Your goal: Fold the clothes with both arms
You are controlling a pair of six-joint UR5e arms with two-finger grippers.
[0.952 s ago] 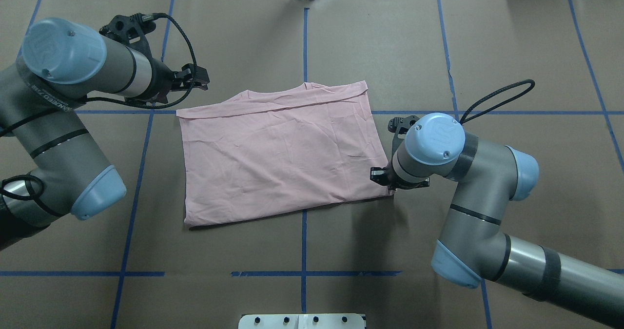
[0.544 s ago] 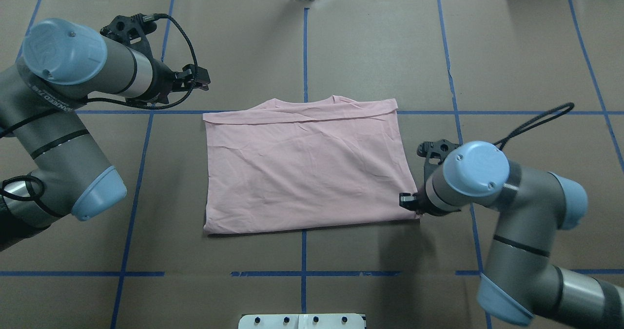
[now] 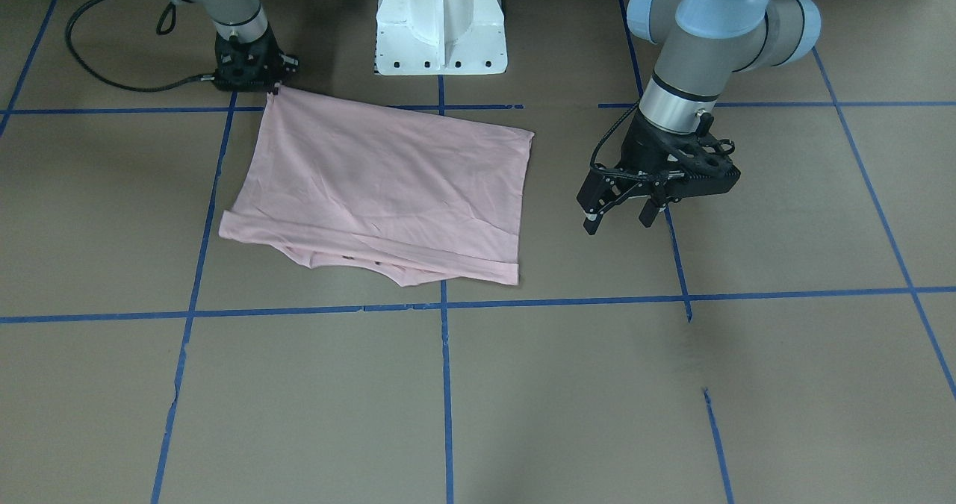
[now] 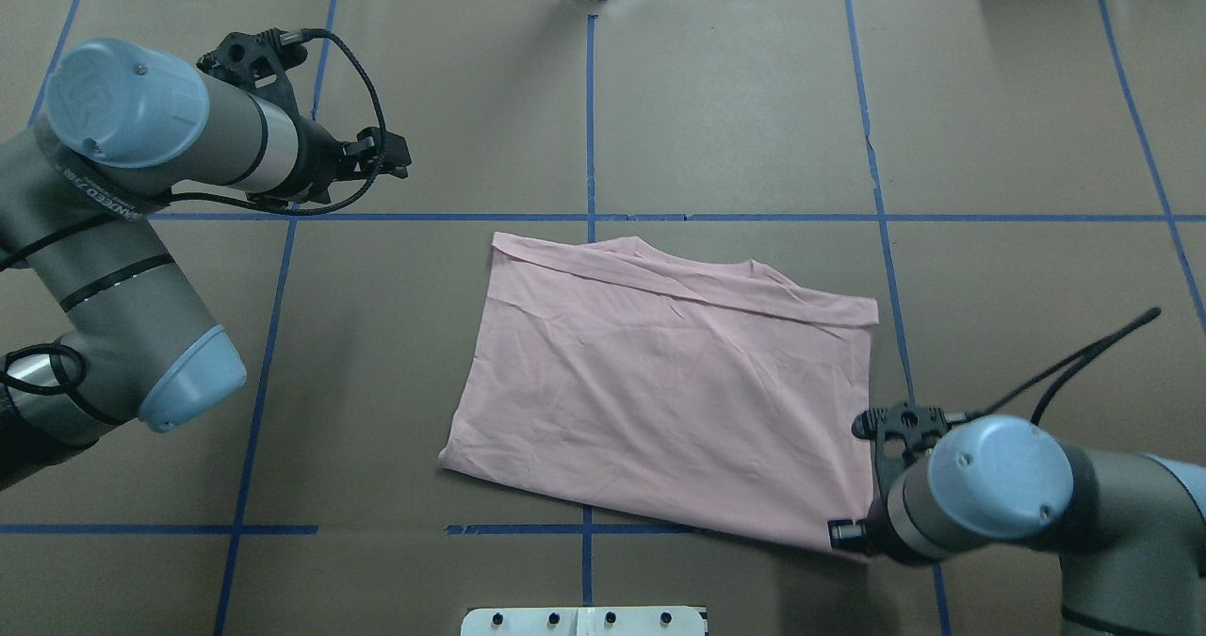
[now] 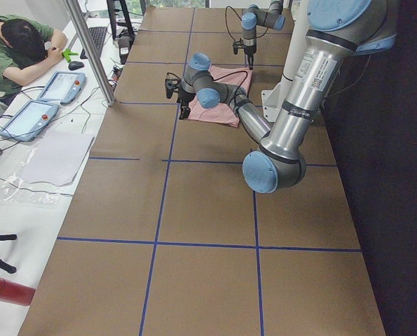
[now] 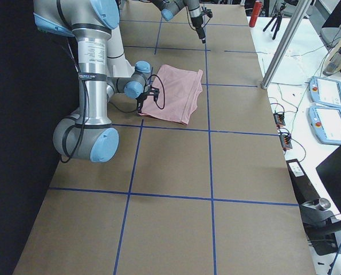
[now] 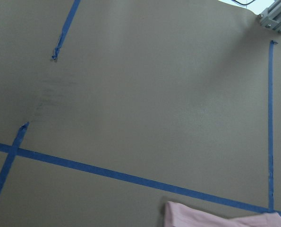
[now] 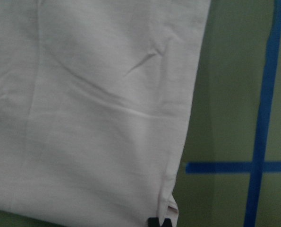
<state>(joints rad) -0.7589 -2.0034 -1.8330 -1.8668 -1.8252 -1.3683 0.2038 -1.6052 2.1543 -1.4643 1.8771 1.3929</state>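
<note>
A pink shirt (image 4: 660, 391), folded into a rough rectangle, lies flat on the brown table and is skewed against the blue tape lines. My right gripper (image 4: 848, 534) is shut on its near right corner, which shows in the front view (image 3: 275, 88) as slightly pulled up. The right wrist view is mostly filled with the pink cloth (image 8: 93, 109). My left gripper (image 3: 616, 219) hangs open above bare table, well away from the shirt (image 3: 381, 183), with nothing between its fingers. Its wrist camera catches only a far corner of the shirt (image 7: 211, 216).
The white robot base (image 3: 441, 19) stands at the table's near edge, close behind the shirt. Blue tape lines (image 4: 589, 99) grid the table. In the left side view a person (image 5: 19, 42) sits at a side desk with tablets (image 5: 26, 119).
My right gripper has dragged the shirt's corner toward the robot and to its right. The whole shirt slid along and turned clockwise. The left arm has barely moved.
</note>
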